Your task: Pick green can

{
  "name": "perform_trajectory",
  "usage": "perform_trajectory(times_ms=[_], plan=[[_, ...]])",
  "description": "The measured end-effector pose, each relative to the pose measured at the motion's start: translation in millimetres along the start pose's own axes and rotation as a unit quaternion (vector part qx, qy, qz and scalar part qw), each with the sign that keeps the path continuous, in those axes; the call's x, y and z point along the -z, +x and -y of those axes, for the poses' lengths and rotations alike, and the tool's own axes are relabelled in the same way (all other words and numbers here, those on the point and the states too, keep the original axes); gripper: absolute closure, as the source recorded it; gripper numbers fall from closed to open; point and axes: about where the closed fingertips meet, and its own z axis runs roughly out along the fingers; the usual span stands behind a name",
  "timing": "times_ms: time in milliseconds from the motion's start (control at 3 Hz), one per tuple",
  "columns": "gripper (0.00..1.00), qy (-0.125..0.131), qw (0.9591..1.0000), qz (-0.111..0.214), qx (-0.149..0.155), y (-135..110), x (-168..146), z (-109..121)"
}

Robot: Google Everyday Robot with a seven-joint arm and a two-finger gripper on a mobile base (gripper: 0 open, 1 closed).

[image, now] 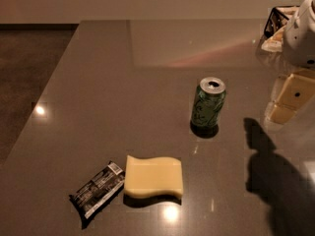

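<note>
Green and dark, the green can [208,105] is a small upright cylinder with pale markings down its side that I cannot read, and a shiny silver top with the pull-tab opening showing. It stands a little right of the middle of the worktop [113,73], a smooth, glossy grey-brown slab that mirrors several spots of light. Nearer the front and to the left, well apart from the can, a pale yellow sponge [153,176] lies flat, soft-looking, with wavy edges. Just beside its left edge is a dark, crinkled snack wrapper [97,189] with pale print too small to read. My fingers [285,104], tan and blocky below a white housing, hang at the right edge, apart from the can; I cannot tell whether they are spread or pressed together.
</note>
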Motion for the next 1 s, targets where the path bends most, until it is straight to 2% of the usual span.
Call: perform_trajectory(times_ms=[333, 1000], plan=[[0.00, 0.000, 1.0000, 0.000, 0.000, 0.0, 0.0, 0.0], [0.00, -0.011, 0.9995, 0.023, 0.018, -19.8, -23.1, -2.3]])
